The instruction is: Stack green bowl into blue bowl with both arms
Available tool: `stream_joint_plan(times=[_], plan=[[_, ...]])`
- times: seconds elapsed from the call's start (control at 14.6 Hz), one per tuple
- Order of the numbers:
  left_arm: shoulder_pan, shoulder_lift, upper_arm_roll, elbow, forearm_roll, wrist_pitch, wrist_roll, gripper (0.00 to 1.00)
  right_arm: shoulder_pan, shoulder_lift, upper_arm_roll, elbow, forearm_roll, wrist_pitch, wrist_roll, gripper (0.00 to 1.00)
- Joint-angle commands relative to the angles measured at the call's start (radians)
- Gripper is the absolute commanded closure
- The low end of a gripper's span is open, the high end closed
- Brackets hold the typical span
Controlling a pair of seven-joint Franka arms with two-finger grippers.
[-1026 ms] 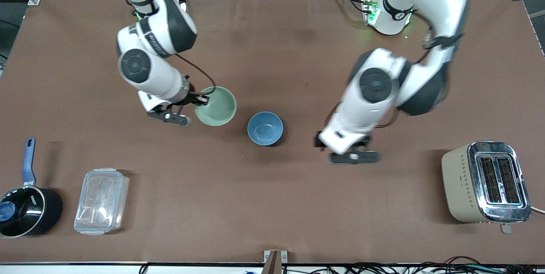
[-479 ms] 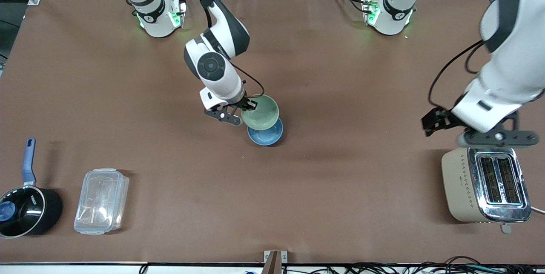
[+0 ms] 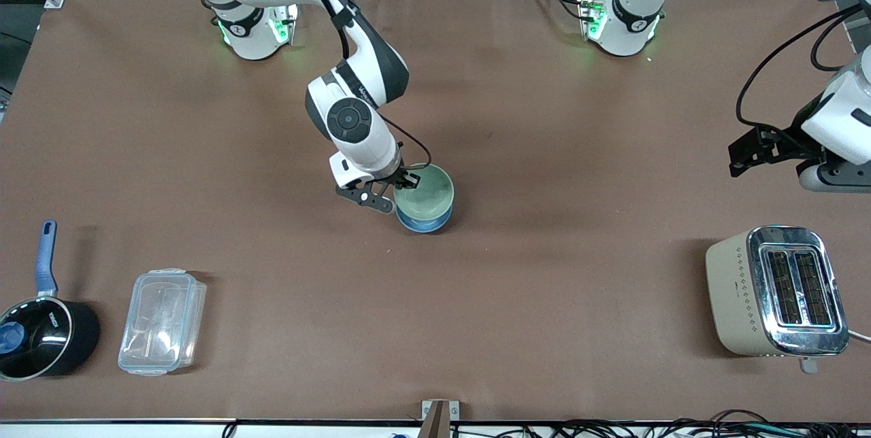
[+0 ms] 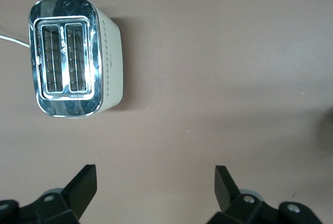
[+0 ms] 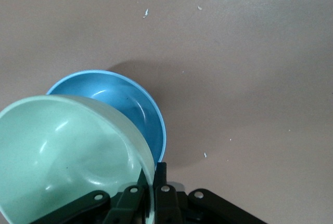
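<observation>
My right gripper (image 3: 406,181) is shut on the rim of the pale green bowl (image 3: 425,192) and holds it just over the blue bowl (image 3: 423,222), which stands mid-table. Only the blue bowl's lower edge shows under the green one. In the right wrist view the green bowl (image 5: 62,156) is tilted above the blue bowl (image 5: 136,109), its rim pinched between my right gripper's (image 5: 154,185) fingers. My left gripper (image 3: 765,150) is open and empty, up in the air at the left arm's end of the table. In the left wrist view its fingers (image 4: 227,187) stand wide apart over bare table.
A beige and chrome toaster (image 3: 776,292) stands near the front camera at the left arm's end; it also shows in the left wrist view (image 4: 73,57). A clear plastic box (image 3: 162,321) and a black pot with blue handle (image 3: 41,332) stand at the right arm's end.
My right gripper carried the green bowl from beside the blue bowl to over it and lowered it. My left arm swung away from the bowls toward its end of the table and rose.
</observation>
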Motion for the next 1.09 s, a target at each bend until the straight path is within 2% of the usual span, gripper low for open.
stream_joint_plan(times=[0.0,0.27,0.41,0.48,0.62,0.75,0.82,0.89,1.03], plan=[[-0.006,-0.062,0.007,-0.035,-0.018,-0.025,0.012,0.0,0.011,0.029,-0.008,0.027,0.009,-0.008,0.013,0.97],[-0.118,-0.113,0.146,-0.06,-0.056,-0.093,0.013,0.0,0.011,0.04,-0.008,0.029,0.009,-0.005,0.013,0.92],[-0.141,-0.145,0.166,-0.086,-0.061,-0.111,0.012,0.0,0.009,0.043,-0.008,0.03,0.009,-0.007,0.013,0.89],[-0.141,-0.16,0.167,-0.098,-0.061,-0.113,0.012,0.0,0.009,0.044,-0.008,0.033,0.009,-0.007,0.01,0.84],[-0.14,-0.164,0.159,-0.093,-0.059,-0.137,0.01,0.0,0.008,0.051,-0.008,0.042,0.009,-0.007,0.009,0.61],[-0.14,-0.16,0.156,-0.092,-0.059,-0.137,0.009,0.0,-0.007,0.048,-0.011,0.084,0.009,-0.023,0.006,0.28],[-0.14,-0.161,0.154,-0.087,-0.058,-0.137,0.009,0.0,-0.017,0.041,-0.016,0.088,0.002,-0.023,0.003,0.05],[-0.141,-0.159,0.153,-0.086,-0.058,-0.137,0.009,0.0,-0.018,0.031,-0.022,0.087,-0.014,-0.025,0.004,0.0],[-0.14,-0.161,0.151,-0.087,-0.068,-0.137,0.009,0.0,-0.02,-0.046,-0.058,0.09,-0.125,-0.1,0.004,0.0]])
